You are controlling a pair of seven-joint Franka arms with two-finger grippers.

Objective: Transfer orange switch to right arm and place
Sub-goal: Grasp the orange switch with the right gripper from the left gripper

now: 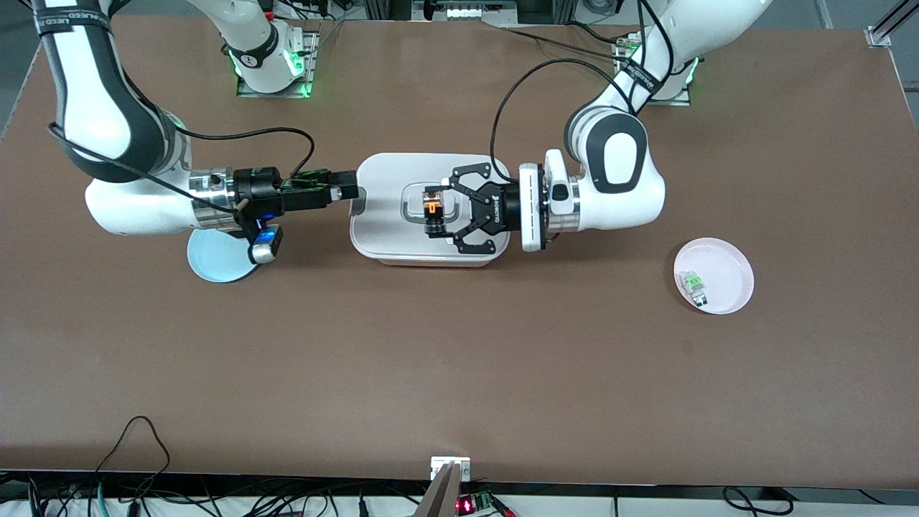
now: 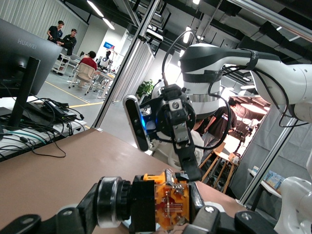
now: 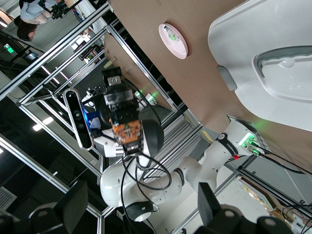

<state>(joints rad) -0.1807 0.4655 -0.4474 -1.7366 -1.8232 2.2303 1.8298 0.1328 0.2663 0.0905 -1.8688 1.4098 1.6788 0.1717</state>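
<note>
Handover is under way: left pincer [image 1: 439, 209] is clamped on the orange switch [image 1: 431, 207], aloft over the white box [image 1: 380, 237]. Right pincer [image 1: 347, 188], jaws apart at its nine o'clock, must advance and grip.

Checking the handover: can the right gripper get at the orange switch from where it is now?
Probably yes. The left gripper holds the orange switch up over the white container, orange end showing. The right gripper is open, level with it over the container's edge, with nothing between them.
</note>
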